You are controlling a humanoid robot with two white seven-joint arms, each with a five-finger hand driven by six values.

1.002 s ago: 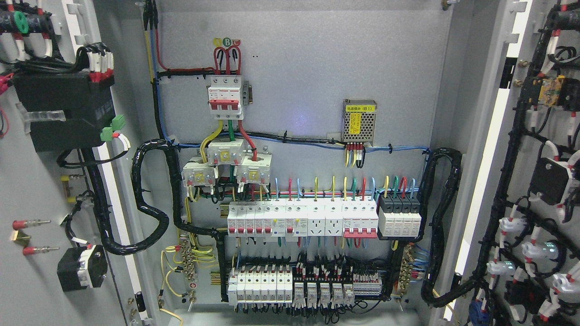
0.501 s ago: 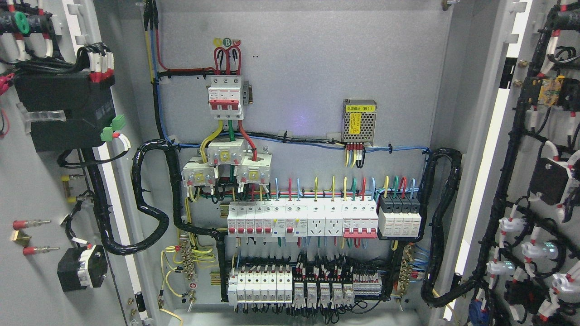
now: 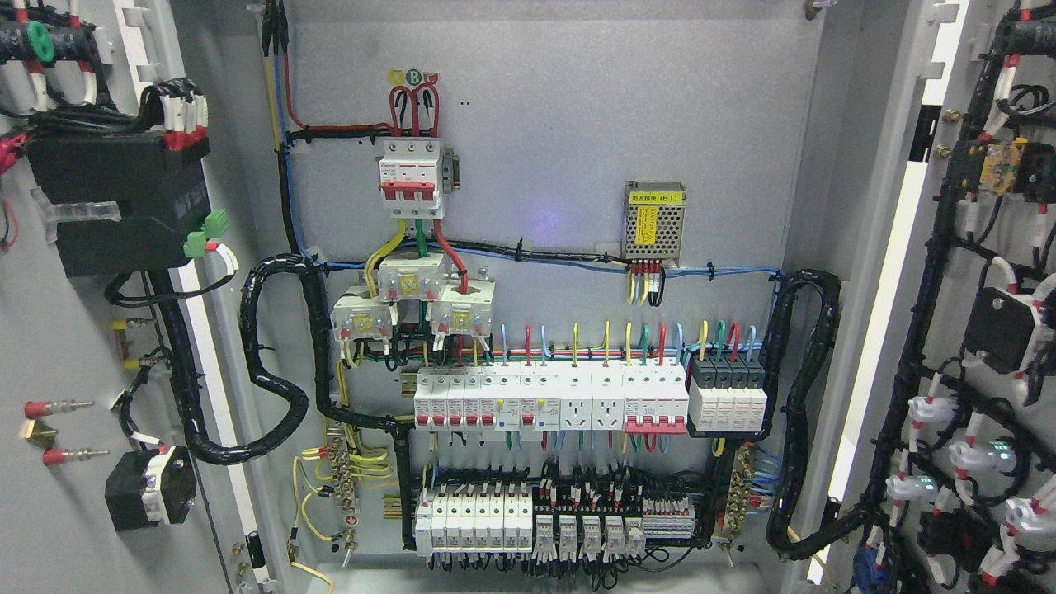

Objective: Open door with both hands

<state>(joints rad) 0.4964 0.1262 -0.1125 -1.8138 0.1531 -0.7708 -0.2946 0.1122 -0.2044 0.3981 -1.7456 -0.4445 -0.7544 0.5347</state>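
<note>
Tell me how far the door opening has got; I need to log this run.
Done, by the look of it: the left door and right door both stand swung wide, inner wiring facing the camera, and the breaker panel is fully exposed. Nothing is in hand: no robot hand shows in the head view. Nothing visible remains.

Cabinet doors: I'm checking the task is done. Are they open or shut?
Open. The left door and right door are swung aside, baring the breakers inside.

Head view, close, facing open cabinet point(image 3: 544, 165)
</note>
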